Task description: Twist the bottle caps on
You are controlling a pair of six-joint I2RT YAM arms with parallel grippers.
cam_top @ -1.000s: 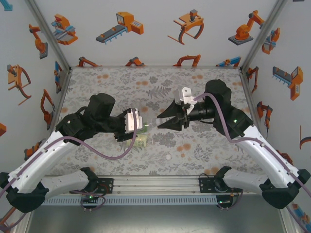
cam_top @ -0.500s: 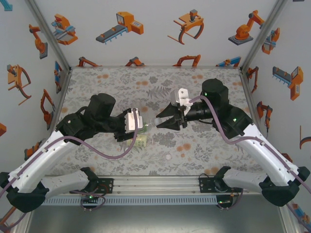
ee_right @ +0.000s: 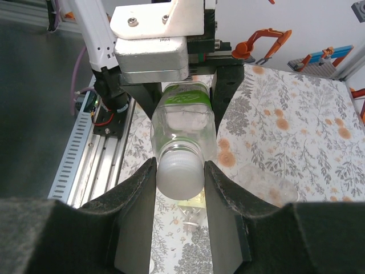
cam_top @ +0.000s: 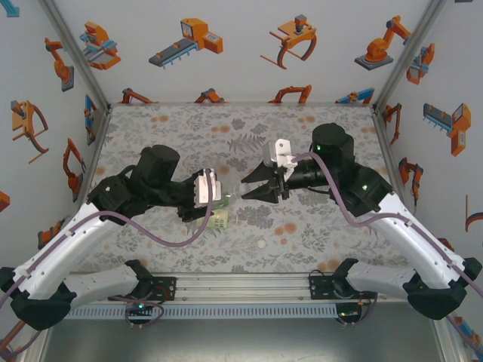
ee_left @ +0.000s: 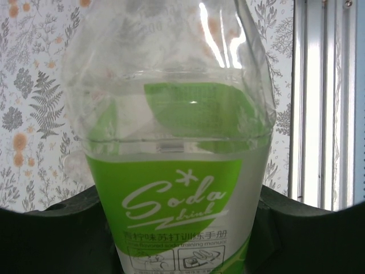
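Two tools are engaged on one bottle, which is held between them above the surface. The right tool is closed on the white cap, with one finger pressed against each side of it. The cap sits at the neck of the soda bottle, which is tilted with its mouth up towards the right arm. The left tool is clamped tightly round the bottle's green-labelled body, and that grip is unchanged over the last second. Over the same second the right wrist has been rolled: its white camera mount has swung towards the left and the tool has crept slightly closer to the bottle. From this it is judged that the cap is being turned down onto the thread. How far it is seated cannot be told. Below the left tool a second, green-tinted bottle rests on the floral surface. A loose small cap lies apart from it nearer the arm bases, so the second screwing is taken as not yet begun.
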